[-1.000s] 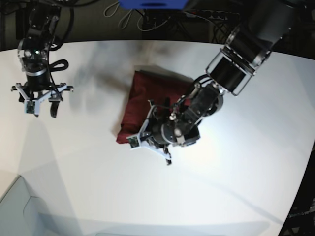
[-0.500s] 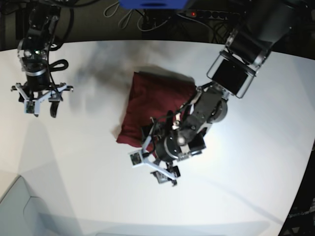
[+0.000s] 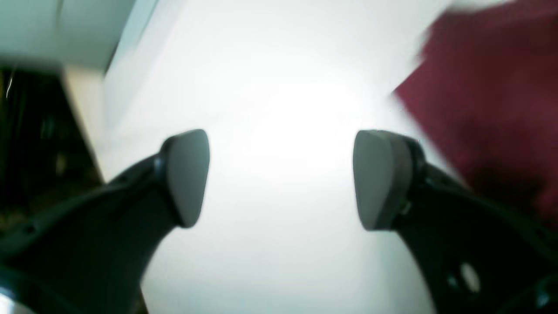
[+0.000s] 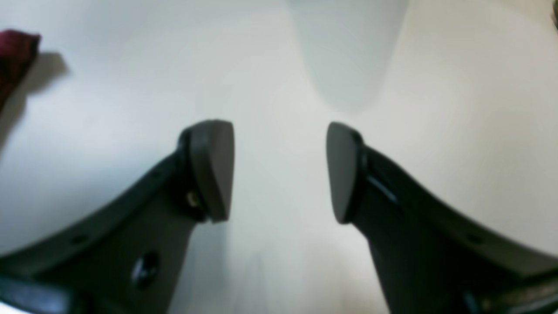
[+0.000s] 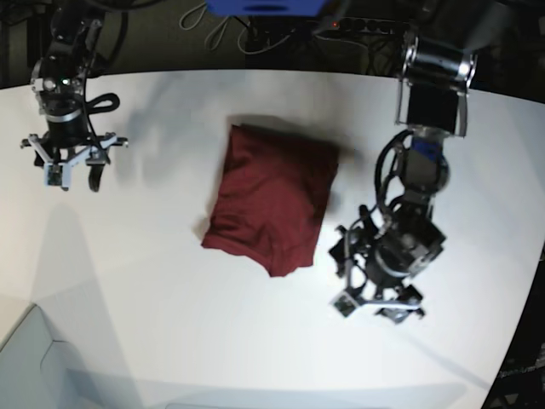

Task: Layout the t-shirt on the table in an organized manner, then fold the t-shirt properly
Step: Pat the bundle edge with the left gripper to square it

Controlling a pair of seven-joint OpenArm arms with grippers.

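Observation:
The dark maroon t-shirt (image 5: 271,197) lies folded into a compact, roughly rectangular bundle in the middle of the white table (image 5: 170,298). My left gripper (image 5: 379,307) is open and empty, hanging over bare table to the right of the shirt's lower edge. In the left wrist view (image 3: 281,179) its jaws stand wide apart, with the shirt (image 3: 484,100) blurred at the upper right. My right gripper (image 5: 70,175) is open and empty at the far left of the table. In the right wrist view (image 4: 279,170) only a corner of the shirt (image 4: 13,56) shows at the upper left.
Cables and a power strip (image 5: 358,25) lie behind the table's back edge. The table's curved edge (image 5: 519,324) runs down the right side. A pale surface (image 5: 34,366) sits below the table's front left corner.
My left arm has pulled off the shirt and swung right, now clear of the cloth, uncovering the whole folded bundle. My right gripper shifted slightly toward the back.

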